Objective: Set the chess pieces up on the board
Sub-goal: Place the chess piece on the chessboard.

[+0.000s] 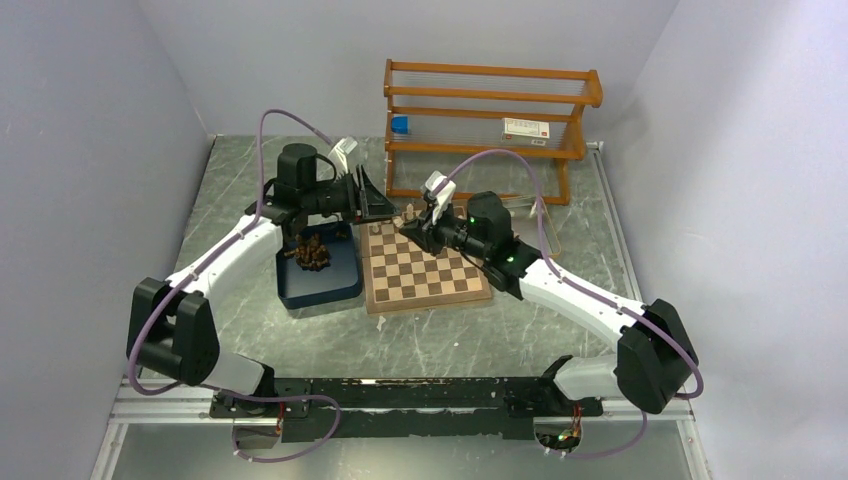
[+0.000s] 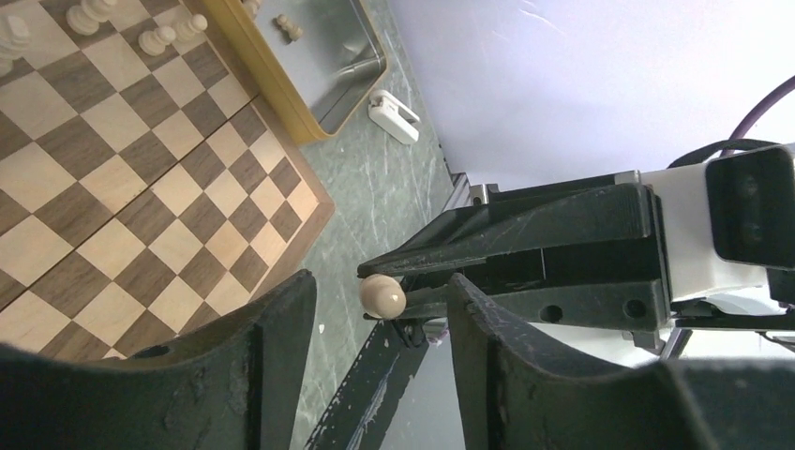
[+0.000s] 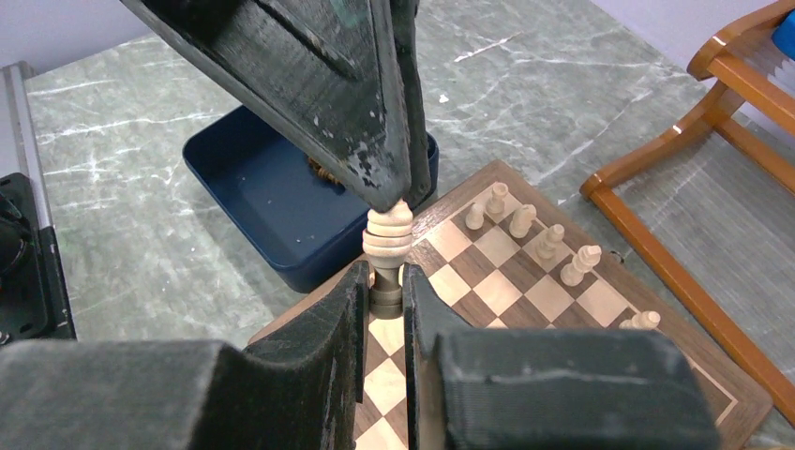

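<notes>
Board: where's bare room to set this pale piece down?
Free: middle and near rows of the board, down to its near border; the table in front. Crowded: the far row of pale pieces and the far-left corner, where left gripper and right gripper meet around the held piece.

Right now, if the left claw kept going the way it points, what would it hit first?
Most likely the pale chess piece pinched in the right gripper: the left gripper hangs right at its top, touching or nearly so.

Lab test cell, plain grey walls (image 1: 90, 150), marbled tabletop (image 1: 420, 340), aluminium rail (image 1: 160, 405)
</notes>
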{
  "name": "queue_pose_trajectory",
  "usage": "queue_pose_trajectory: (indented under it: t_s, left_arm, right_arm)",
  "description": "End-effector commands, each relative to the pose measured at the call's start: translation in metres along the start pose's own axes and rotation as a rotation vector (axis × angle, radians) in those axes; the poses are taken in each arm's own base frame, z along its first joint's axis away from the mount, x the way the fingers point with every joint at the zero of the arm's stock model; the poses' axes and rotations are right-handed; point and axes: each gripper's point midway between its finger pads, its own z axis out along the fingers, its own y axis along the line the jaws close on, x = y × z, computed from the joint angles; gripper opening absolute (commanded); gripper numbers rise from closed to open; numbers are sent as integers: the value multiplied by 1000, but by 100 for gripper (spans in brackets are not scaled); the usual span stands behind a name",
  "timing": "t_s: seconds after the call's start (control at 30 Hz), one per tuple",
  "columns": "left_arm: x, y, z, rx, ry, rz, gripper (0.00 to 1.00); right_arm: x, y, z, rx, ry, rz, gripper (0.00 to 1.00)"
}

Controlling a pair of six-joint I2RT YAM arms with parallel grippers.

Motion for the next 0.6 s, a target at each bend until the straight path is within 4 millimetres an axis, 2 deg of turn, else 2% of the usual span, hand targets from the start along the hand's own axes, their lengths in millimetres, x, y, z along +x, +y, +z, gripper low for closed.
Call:
queue_pose_trajectory:
  t_s: [0.0,0.27,0.47,0.57]
  left_arm:
    - [-4,-14,4,51,12,32,55]
    - [-3,-11,6,53,21,39,38]
    - [-3,-7,7,36,28,55,12]
    - [-6,2,6,-27,23,90,5]
  right_arm:
    - [-13,0,4,5,-43,-36,7]
    - [-8,0,7,6,-25,-44,7]
    - [-1,-3,7,20,-10,-42,6]
    - [9,-7,8,50,25,-7,4]
